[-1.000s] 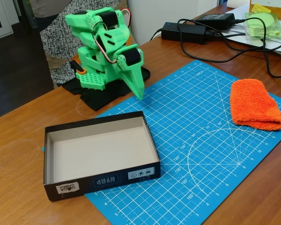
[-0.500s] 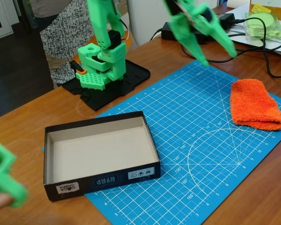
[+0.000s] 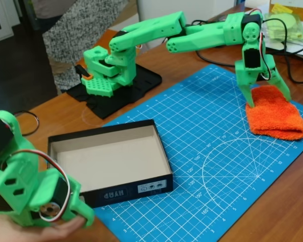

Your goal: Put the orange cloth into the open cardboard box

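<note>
Fixed view: nearest the camera, well to the left of the gripper, the open cardboard box point(image 3: 58, 151) stands empty on the edge of the blue cutting mat point(image 3: 212, 166). Farther back, the green gripper point(image 3: 268, 98) points down, fingers spread apart, straddling the upper end of the orange cloth point(image 3: 275, 115). The grasp, lift and transfer all remain to be done.
</note>
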You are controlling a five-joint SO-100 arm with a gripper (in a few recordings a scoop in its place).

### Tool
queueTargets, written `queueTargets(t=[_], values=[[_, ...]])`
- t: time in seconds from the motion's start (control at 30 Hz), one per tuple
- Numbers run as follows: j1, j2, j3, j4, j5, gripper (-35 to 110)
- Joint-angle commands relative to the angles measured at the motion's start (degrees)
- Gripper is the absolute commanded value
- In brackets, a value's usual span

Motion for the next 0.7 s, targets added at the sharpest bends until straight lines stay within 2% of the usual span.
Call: queueTargets(t=[0.0,0.33,0.4,0.47,0.57,0.67], values=[[-0.44,-1.32,-1.23,-1.32,-0.26,39],[2.55,-7.73,-1.67,-1.14,-4.48,36],[2.46,-7.82,-1.67,-1.05,-5.19,31],[1.85,-8.17,-1.67,0.0,-8.0,17],[1.67,-8.26,-1.67,0.26,-7.03,0],[2.37,-8.35,-1.76,0.09,-5.19,-1]])
